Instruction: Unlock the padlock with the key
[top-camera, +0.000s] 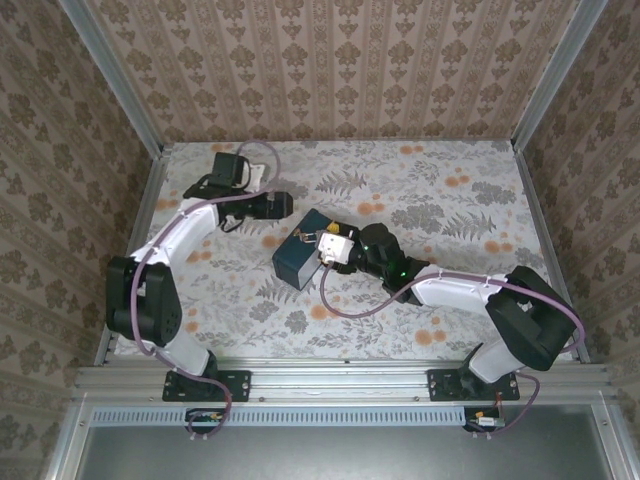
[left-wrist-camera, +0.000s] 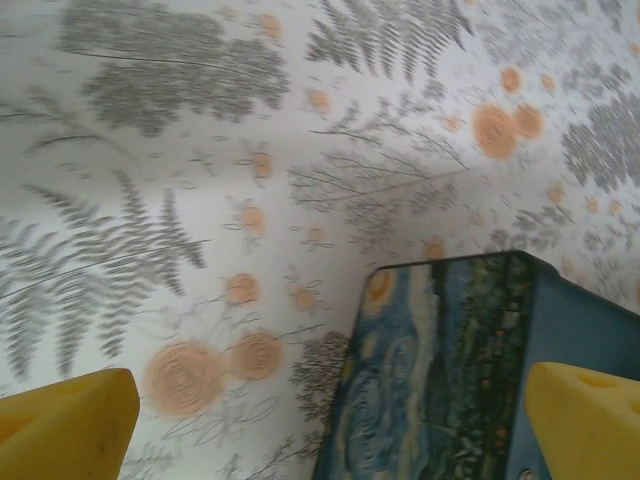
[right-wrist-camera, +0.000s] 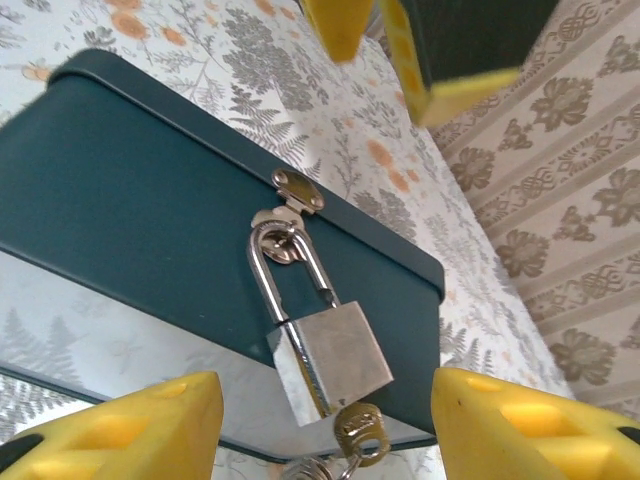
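Yellow fingers (right-wrist-camera: 130, 435) of the right gripper (right-wrist-camera: 325, 400) sit nearest the right wrist camera, spread apart and pinching nothing; between them, touching neither, the key (right-wrist-camera: 357, 432) sits in the keyhole at the bottom of the padlock (right-wrist-camera: 335, 355), with a wire ring (right-wrist-camera: 310, 470) dangling beside it; the shackle (right-wrist-camera: 262, 270) loops up through the hasp (right-wrist-camera: 298, 190) on the front of the blue box (right-wrist-camera: 130, 170); the box stands on the flower-patterned table (right-wrist-camera: 270, 60); beyond it the left gripper (left-wrist-camera: 330, 420) hovers, fingers wide and empty, one tip over the box's plain blue side in the left wrist view; the patterned wall (right-wrist-camera: 580, 200) stands behind.

As for progress, insertion looks done, since the key is seated; I cannot tell whether it has been turned, because the shackle's right leg is too unclear to read as popped or latched; what likely remains is turning the key and freeing the shackle from the hasp.
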